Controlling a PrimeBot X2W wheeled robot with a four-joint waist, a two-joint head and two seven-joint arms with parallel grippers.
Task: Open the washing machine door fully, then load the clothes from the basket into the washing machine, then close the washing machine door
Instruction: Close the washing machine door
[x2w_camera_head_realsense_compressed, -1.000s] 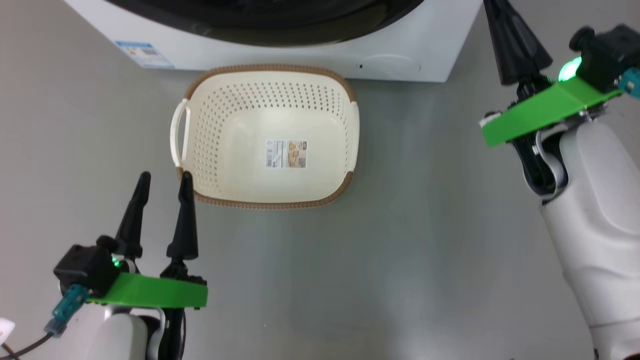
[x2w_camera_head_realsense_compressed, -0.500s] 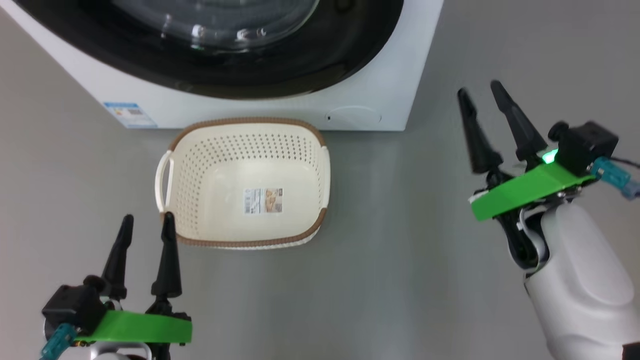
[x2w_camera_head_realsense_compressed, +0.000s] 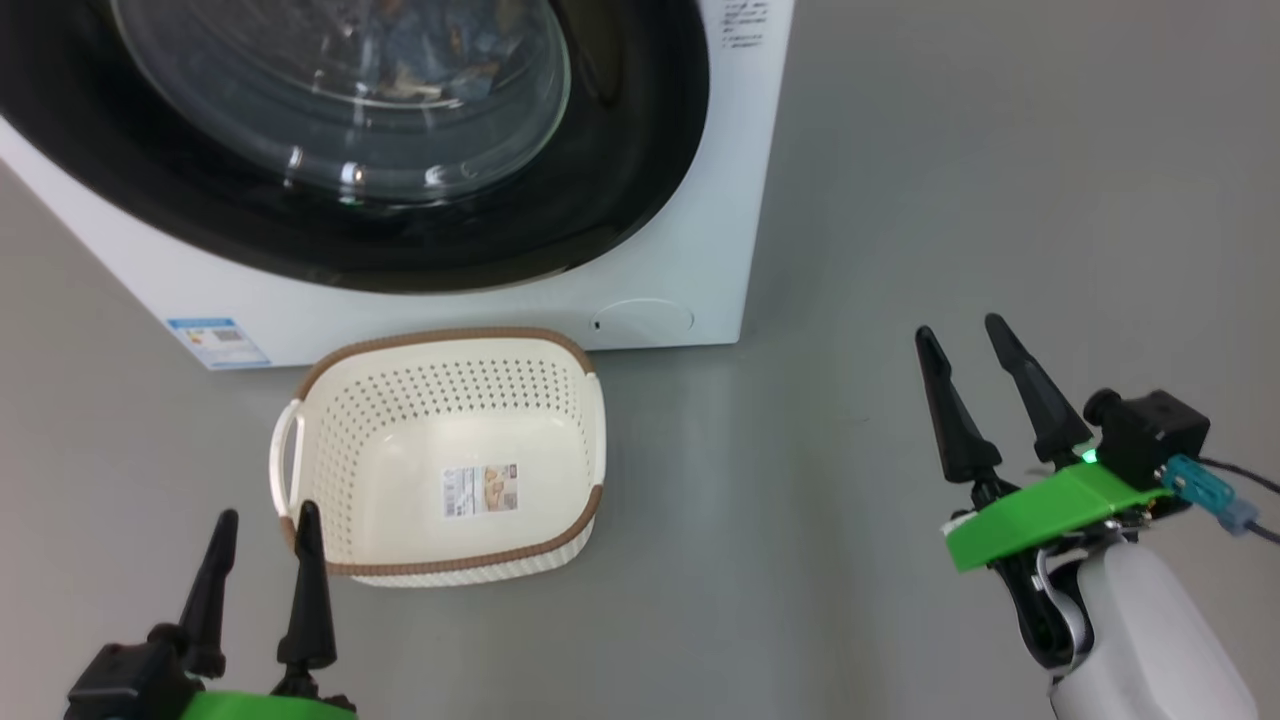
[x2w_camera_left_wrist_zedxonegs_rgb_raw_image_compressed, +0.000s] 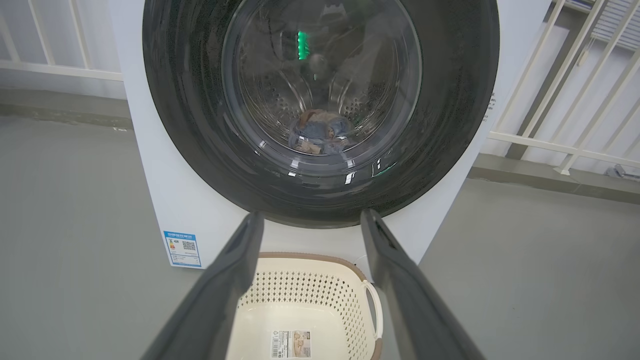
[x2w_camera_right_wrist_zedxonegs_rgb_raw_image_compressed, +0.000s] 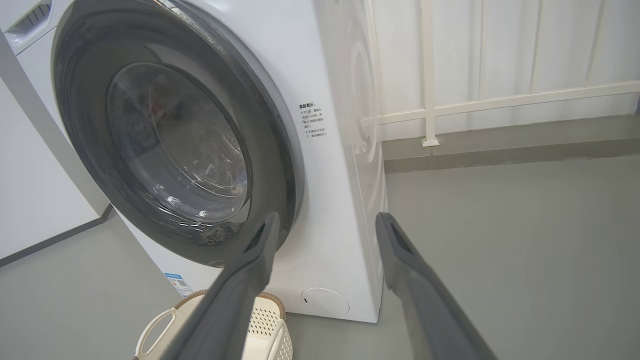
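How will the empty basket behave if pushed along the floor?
The basket looks like thin perforated plastic and is empty, so probably light and fairly stiff. On the smooth grey floor it would likely slide rather than tip, being wide and low.

The shut washing machine door (x2w_camera_head_realsense_compressed: 640, 150) bars entry; floor (x2w_camera_head_realsense_compressed: 800, 480) right of the basket (x2w_camera_head_realsense_compressed: 430, 390) lies open.

A laundry space: a white front-loading washing machine (x2w_camera_right_wrist_zedxonegs_rgb_raw_image_compressed: 340, 150) stands on bare grey floor (x2w_camera_right_wrist_zedxonegs_rgb_raw_image_compressed: 525, 250), with white railing bars (x2w_camera_right_wrist_zedxonegs_rgb_raw_image_compressed: 428, 75) along the wall at upper right and a basket (x2w_camera_head_realsense_compressed: 440, 400) at its foot.
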